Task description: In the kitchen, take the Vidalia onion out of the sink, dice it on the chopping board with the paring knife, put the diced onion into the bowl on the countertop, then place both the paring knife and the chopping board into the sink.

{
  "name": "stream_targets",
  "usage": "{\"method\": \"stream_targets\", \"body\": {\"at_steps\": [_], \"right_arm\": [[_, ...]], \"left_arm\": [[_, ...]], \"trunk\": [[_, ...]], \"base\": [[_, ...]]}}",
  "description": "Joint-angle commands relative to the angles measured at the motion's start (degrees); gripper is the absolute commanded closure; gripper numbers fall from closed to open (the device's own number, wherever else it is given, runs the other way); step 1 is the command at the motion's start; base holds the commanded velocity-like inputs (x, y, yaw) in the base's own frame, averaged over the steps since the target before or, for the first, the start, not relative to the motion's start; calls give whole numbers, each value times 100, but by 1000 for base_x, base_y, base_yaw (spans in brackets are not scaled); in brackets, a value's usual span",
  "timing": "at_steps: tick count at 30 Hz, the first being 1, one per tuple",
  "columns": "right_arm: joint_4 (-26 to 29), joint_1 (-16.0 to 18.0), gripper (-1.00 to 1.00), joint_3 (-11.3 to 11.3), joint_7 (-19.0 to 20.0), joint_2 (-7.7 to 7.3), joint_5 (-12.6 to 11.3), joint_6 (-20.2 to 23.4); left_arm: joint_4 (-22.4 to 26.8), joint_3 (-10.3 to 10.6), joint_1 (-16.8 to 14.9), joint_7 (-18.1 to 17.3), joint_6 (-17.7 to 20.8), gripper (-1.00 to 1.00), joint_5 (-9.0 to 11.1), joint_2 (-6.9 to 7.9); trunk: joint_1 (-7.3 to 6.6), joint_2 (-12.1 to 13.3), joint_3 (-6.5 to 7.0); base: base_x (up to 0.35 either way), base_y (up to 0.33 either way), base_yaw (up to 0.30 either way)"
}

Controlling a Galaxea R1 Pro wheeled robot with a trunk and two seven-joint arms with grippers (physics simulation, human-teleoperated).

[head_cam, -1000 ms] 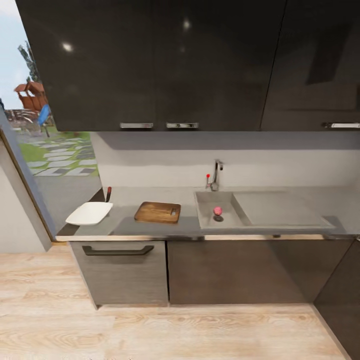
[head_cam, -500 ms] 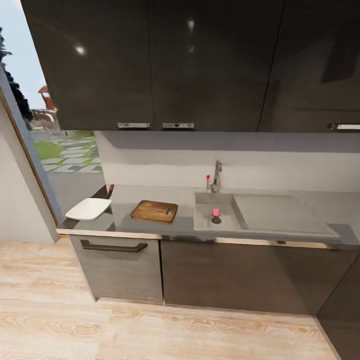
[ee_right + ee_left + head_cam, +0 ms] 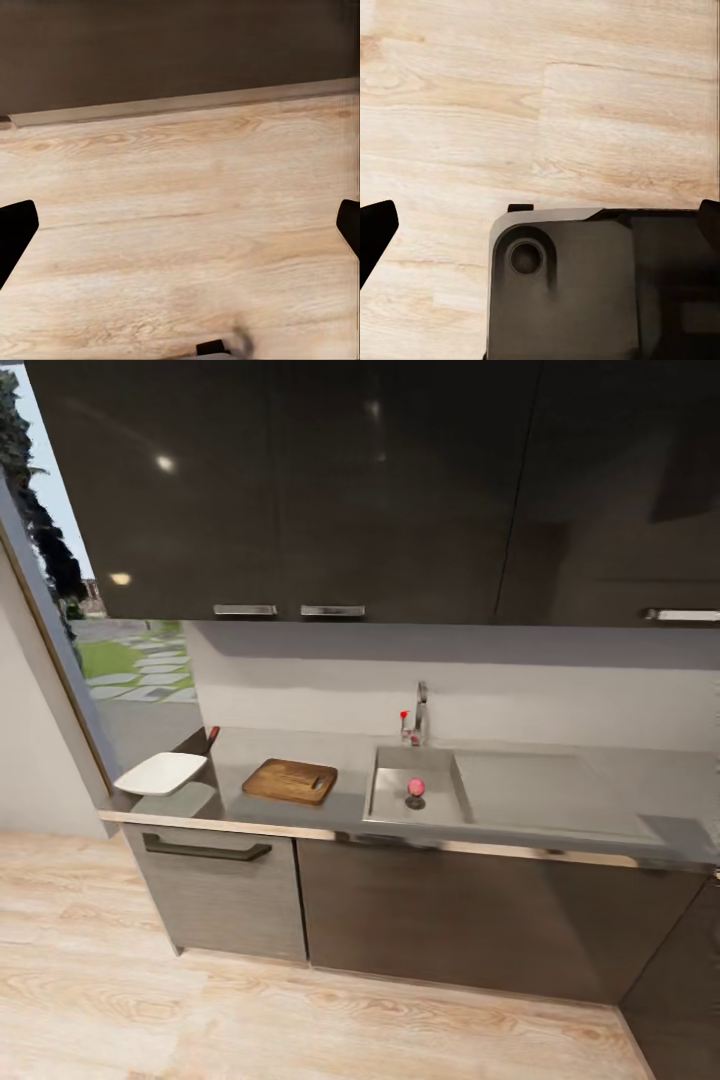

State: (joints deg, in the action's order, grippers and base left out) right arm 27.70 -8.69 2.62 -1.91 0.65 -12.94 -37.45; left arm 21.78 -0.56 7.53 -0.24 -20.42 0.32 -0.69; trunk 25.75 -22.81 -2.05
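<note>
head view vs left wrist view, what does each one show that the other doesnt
Head view alone: the long grey countertop, the grey rectangular sink holding a small round reddish onion, the chrome tap, the dark brown wooden chopping board, the white squarish bowl and, behind it, the paring knife's reddish handle.

Left wrist view alone: the left gripper, its dark fingertips wide apart, above a grey rounded part of the robot's body.

Both share the light wooden plank floor.

The paring knife [image 3: 212,738] is mostly hidden behind the bowl [image 3: 160,773], its blade seemingly out of sight.
</note>
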Motion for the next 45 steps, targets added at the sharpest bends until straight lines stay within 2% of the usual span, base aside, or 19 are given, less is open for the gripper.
{"method": "stream_targets", "body": {"at_steps": [1, 14, 23, 45], "right_arm": [[8, -1, -100, 28, -20, -3, -33, -8], [8, -1, -100, 28, -20, -3, -33, -8], [8, -1, -100, 28, -20, -3, -33, -3], [8, -1, -100, 21, -20, -8, -33, 1]], "left_arm": [[11, -6, 3, -2, -6, -100, 3, -1], [12, -6, 3, -2, -6, -100, 3, 3], [19, -6, 3, -2, -10, -100, 11, 73], [28, -6, 3, -2, -11, -100, 9, 78]], "trunk": [[4, -11, -10], [4, -11, 38], [4, -11, 48], [4, -11, 83]], "base": [[0, -320, 4], [0, -289, -119], [0, -27, -34], [0, 0, -50]]}}
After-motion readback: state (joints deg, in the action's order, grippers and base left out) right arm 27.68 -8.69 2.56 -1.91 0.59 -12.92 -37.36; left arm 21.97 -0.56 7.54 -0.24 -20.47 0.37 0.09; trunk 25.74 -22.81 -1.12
